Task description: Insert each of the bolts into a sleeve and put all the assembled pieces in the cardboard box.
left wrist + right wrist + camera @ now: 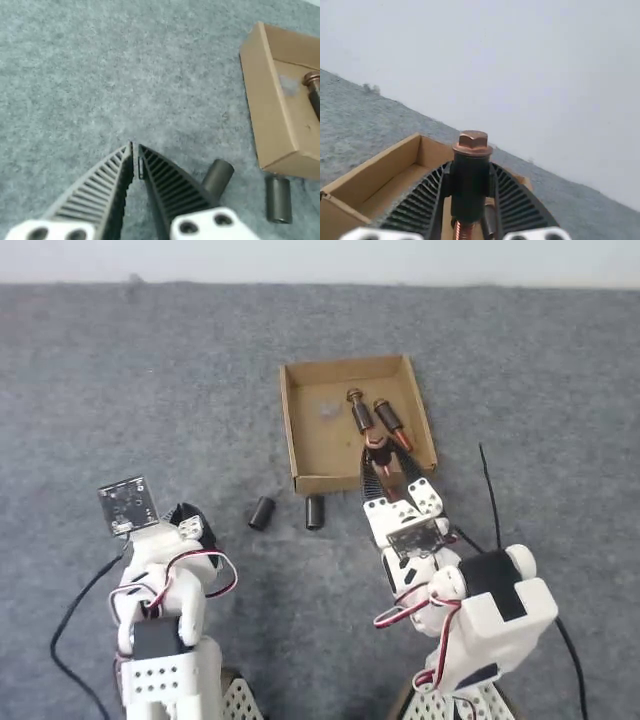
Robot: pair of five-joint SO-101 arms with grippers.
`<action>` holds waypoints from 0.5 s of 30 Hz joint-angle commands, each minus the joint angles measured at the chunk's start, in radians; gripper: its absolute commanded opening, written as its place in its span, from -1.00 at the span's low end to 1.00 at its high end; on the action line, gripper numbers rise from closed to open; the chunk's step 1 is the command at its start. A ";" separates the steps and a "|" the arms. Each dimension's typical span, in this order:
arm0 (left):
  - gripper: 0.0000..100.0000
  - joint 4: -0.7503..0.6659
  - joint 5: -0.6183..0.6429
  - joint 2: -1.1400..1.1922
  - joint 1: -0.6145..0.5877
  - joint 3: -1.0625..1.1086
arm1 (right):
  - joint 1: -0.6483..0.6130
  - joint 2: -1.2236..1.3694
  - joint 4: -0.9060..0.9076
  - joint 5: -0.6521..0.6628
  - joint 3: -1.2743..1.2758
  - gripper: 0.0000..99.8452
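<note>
Holding a sleeved bolt (pixel 472 144) just over the box (pixel 370 181).
Pinched tight round the sleeve (pixel 469 192) middle by the right gripper (pixel 383 457); likely hard, smooth, a bit heavy, so easy to slip.

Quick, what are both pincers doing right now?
Left pincer: closed, holding nothing.
Right pincer: closed on a sleeved bolt.

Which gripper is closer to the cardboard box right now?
Right. The right gripper is over the cardboard box's near wall, shut on a sleeved bolt; the left gripper sits apart, beside a loose sleeve.
</note>
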 commanded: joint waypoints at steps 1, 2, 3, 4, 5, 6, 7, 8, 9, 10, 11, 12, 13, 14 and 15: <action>-0.98 0.017 -0.048 -0.012 -0.006 -0.008 | 0.036 -0.058 0.025 0.035 -0.084 -0.99; -0.98 0.021 -0.086 -0.012 -0.006 -0.008 | 0.048 -0.058 0.059 0.035 -0.109 -0.99; -0.98 0.025 -0.127 -0.012 -0.008 -0.008 | 0.064 -0.058 0.105 0.035 -0.137 -0.99; -0.98 0.034 -0.167 -0.012 -0.009 -0.008 | 0.081 -0.058 0.157 0.034 -0.169 -0.99; -0.98 0.044 -0.199 -0.012 -0.009 -0.008 | 0.096 -0.058 0.216 0.032 -0.203 -0.99; -0.98 0.054 -0.226 -0.012 -0.009 -0.008 | 0.111 -0.058 0.278 0.032 -0.239 -0.99; -0.98 0.060 -0.244 -0.012 -0.008 -0.008 | 0.122 -0.058 0.341 0.031 -0.273 -0.99; -0.98 0.064 -0.250 -0.012 -0.005 -0.008 | 0.131 -0.058 0.404 0.031 -0.305 -0.99; -0.98 0.068 -0.249 -0.012 -0.005 -0.008 | 0.139 -0.058 0.464 0.031 -0.333 -0.99; -0.98 0.069 -0.250 -0.012 -0.005 -0.008 | 0.142 -0.058 0.515 0.031 -0.358 -0.99; -0.98 0.069 -0.253 -0.012 -0.005 -0.008 | 0.143 -0.058 0.561 0.031 -0.379 -0.99; -0.98 0.069 -0.253 -0.012 -0.005 -0.008 | 0.145 -0.058 0.598 0.031 -0.397 -0.99; -0.98 0.069 -0.253 -0.012 -0.005 -0.008 | 0.145 -0.058 0.628 0.031 -0.414 -0.99; -0.98 0.069 -0.253 -0.012 -0.005 -0.008 | 0.147 -0.058 0.654 0.031 -0.431 -0.99; -0.98 0.069 -0.253 -0.012 -0.005 -0.008 | 0.147 -0.058 0.679 0.031 -0.448 -0.99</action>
